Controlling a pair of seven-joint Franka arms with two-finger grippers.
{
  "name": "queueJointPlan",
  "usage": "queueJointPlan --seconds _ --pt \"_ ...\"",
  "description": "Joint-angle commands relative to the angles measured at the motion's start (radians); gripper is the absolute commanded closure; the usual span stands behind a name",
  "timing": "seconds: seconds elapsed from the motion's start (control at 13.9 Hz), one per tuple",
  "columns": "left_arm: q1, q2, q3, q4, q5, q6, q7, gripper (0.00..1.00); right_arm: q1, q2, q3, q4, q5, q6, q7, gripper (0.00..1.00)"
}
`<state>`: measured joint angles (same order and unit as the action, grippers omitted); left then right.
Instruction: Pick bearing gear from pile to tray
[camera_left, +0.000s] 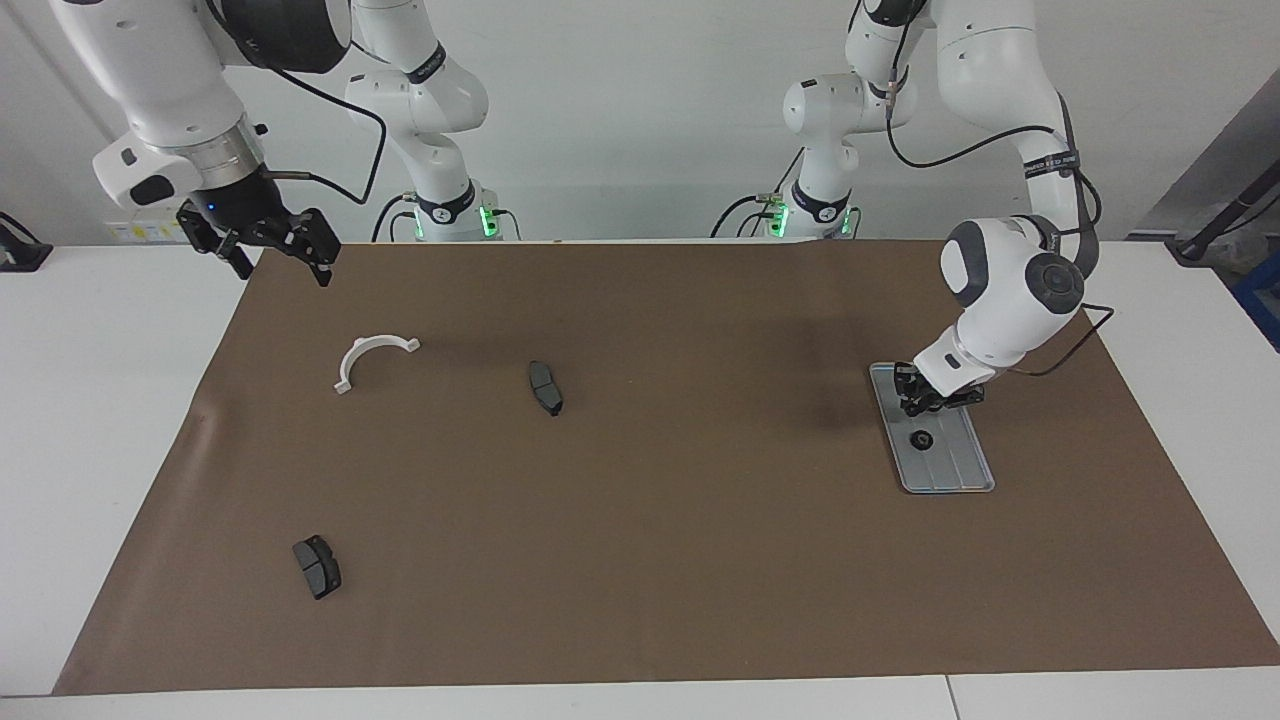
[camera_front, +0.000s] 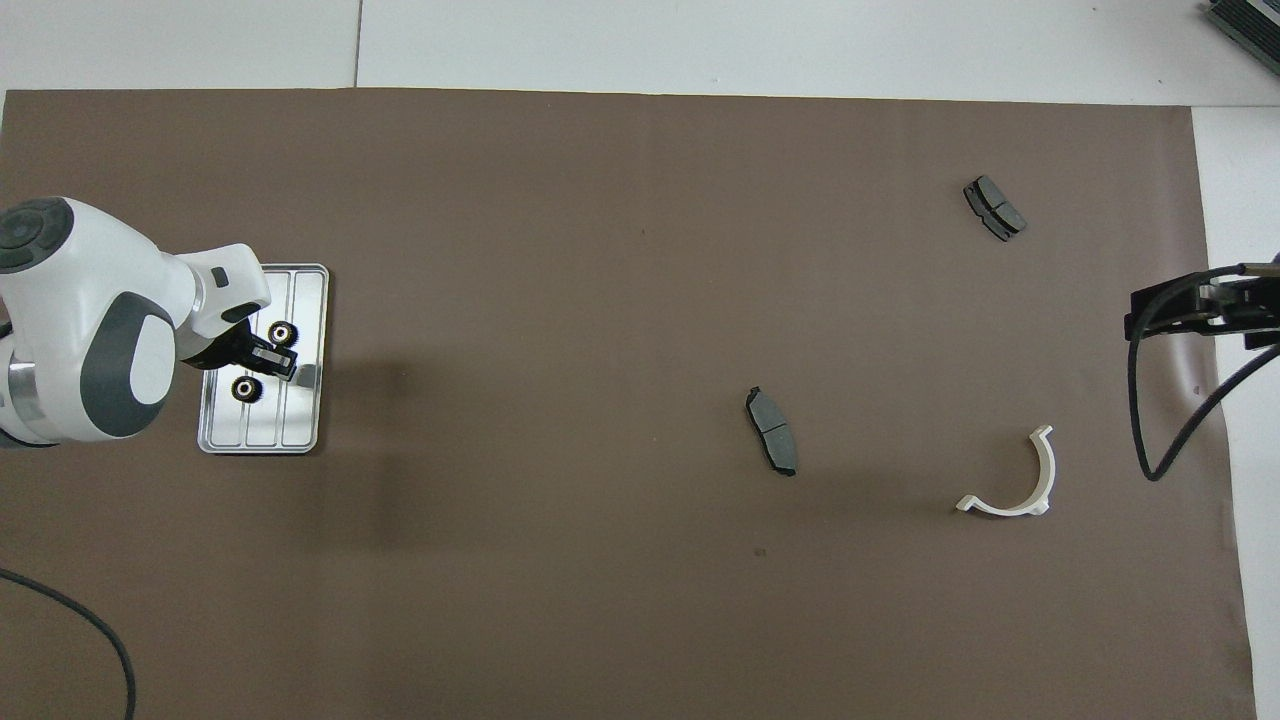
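Waiting up high over the desk edge, right tool (camera_left: 280, 262) wide open. Bent low over the tray (camera_left: 960, 468), left tool (camera_left: 935, 402) pinched shut, maybe on one more. Two gears (camera_front: 283, 333) lying in the tray. Small, hard, light, quick to roll; best pinched across the round rim.

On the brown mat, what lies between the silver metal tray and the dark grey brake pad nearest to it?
Nothing: between the silver grooved metal tray and the dark grey brake pad beside the white bracket, only bare brown mat shows. The overhead view shows it best.
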<state>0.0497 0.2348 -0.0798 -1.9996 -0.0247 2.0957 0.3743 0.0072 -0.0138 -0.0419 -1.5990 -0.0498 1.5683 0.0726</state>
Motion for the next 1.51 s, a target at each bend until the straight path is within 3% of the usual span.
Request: queueJointPlan --seconds 0.0,0.14,0.22,0.5,1.0,1.15,1.44 --pt "0.013 -0.051 -0.009 -0.068 0.000 0.014 0.028 0.42 -0.009 -0.020 0.005 -0.019 0.019 -0.001 -0.011 0.00" --pt "0.012 -0.051 -0.009 -0.064 0.000 0.006 0.028 0.05 -0.009 -0.020 0.005 -0.018 0.019 -0.001 -0.011 0.00" --pt "0.012 -0.051 -0.009 -0.056 0.000 0.006 0.026 0.00 -0.009 -0.020 0.005 -0.019 0.019 -0.001 -0.011 0.00" --pt "0.009 -0.095 -0.009 -0.002 0.000 -0.075 0.014 0.00 -0.009 -0.020 0.005 -0.018 0.019 -0.001 -0.011 0.00" --pt "0.012 -0.193 -0.008 0.360 0.003 -0.531 -0.193 0.00 -0.009 -0.020 0.005 -0.018 0.019 -0.001 -0.011 0.00" --pt "0.015 -0.247 -0.006 0.360 0.006 -0.571 -0.212 0.00 -0.009 -0.020 0.005 -0.018 0.019 -0.001 -0.011 0.00" --pt "0.052 -0.267 0.002 0.346 0.008 -0.571 -0.210 0.00 -0.009 -0.020 0.005 -0.019 0.019 -0.001 -0.011 0.00"
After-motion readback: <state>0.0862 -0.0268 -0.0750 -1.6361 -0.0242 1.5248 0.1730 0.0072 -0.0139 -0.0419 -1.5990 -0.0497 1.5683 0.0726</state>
